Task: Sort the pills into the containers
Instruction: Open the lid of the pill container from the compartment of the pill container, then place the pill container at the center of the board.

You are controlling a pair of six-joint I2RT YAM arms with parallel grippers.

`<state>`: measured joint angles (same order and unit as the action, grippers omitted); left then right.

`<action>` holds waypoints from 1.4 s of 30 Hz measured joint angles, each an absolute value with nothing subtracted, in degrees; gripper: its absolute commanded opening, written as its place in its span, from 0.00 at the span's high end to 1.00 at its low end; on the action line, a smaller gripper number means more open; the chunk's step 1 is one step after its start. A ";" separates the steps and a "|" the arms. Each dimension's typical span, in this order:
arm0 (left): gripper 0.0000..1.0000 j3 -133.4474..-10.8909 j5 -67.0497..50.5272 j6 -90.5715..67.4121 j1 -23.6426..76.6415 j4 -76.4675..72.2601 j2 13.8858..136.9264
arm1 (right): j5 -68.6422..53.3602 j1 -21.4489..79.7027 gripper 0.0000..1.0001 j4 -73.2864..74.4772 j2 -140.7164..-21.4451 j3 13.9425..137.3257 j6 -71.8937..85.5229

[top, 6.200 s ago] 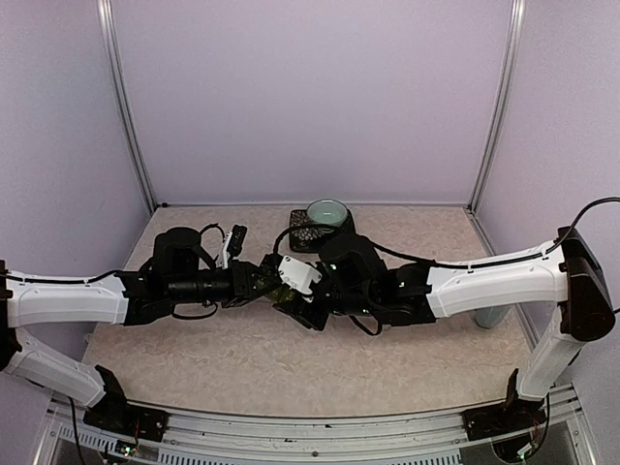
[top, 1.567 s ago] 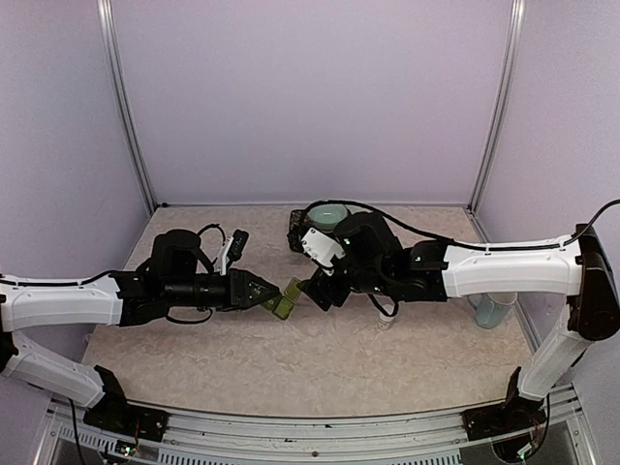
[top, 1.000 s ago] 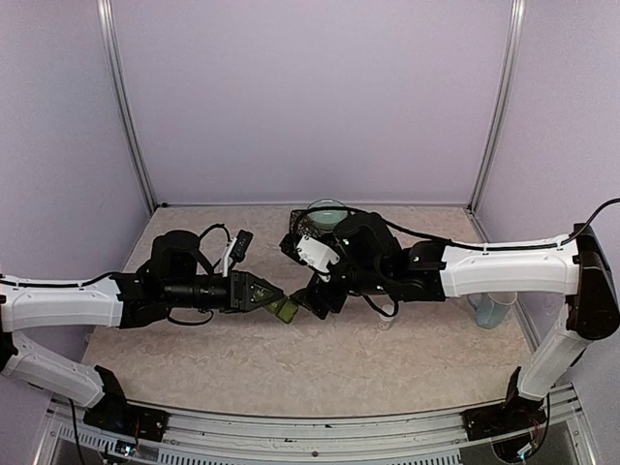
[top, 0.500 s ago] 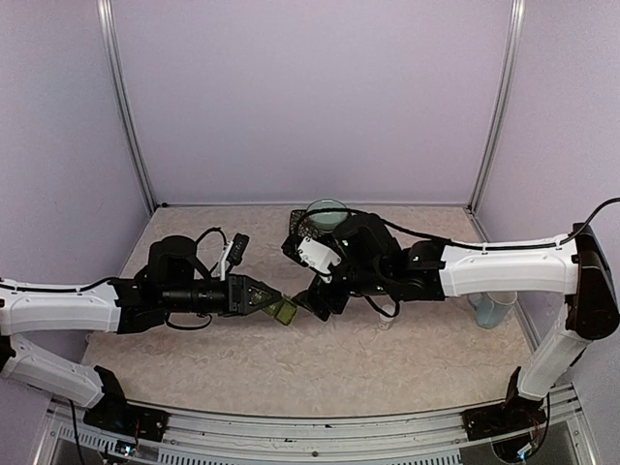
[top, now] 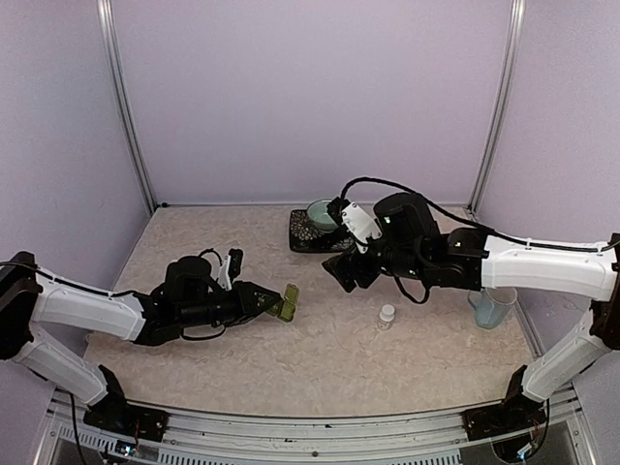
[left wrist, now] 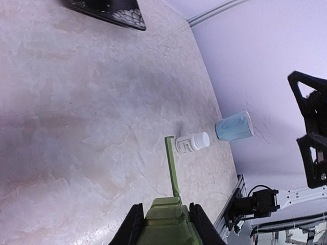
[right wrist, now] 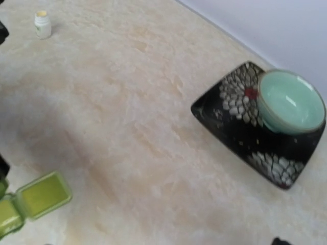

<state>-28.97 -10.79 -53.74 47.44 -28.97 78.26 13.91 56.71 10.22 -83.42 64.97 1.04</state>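
Observation:
The containers point(top: 288, 301), a yellow-green strip of small compartments, sit low over the table left of centre. My left gripper point(top: 275, 303) is shut on one end of the strip. In the left wrist view the strip point(left wrist: 166, 227) sits between my black fingers point(left wrist: 132, 224), with one lid point(left wrist: 171, 168) raised on edge. The right wrist view shows that open lid point(right wrist: 43, 194) at the lower left. My right gripper point(top: 341, 275) hangs open and empty, up and to the right, near the tray. No pills show clearly. A red speck point(right wrist: 250, 93) lies on the tray.
A black patterned tray point(top: 304, 236) holding a teal bowl point(top: 323, 212) stands at the back centre. A small white pill bottle point(top: 387, 315) stands right of centre. The pale blue mug point(top: 492, 308) is at the far right. The right wrist view shows a small white bottle point(right wrist: 42, 24).
My right gripper has pulled away from the containers, up and right toward the tray, and opened wider. My left arm has dropped lower, still holding the strip.

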 measured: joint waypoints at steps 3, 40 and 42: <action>0.76 -28.97 -7.01 -56.34 48.42 -31.53 82.24 | 14.41 56.71 0.10 10.31 -82.48 63.09 2.50; 0.02 -33.47 6.11 -61.89 51.20 -30.87 94.59 | 16.58 56.71 0.02 9.74 -72.69 51.59 7.20; 0.01 -33.47 6.94 -61.43 50.81 -29.12 93.32 | 17.15 56.71 0.02 8.45 -70.70 48.14 7.51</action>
<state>-33.47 6.94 -61.43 50.81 -29.12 93.32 17.15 56.71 8.45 -70.70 48.14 7.51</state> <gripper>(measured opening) 0.962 0.980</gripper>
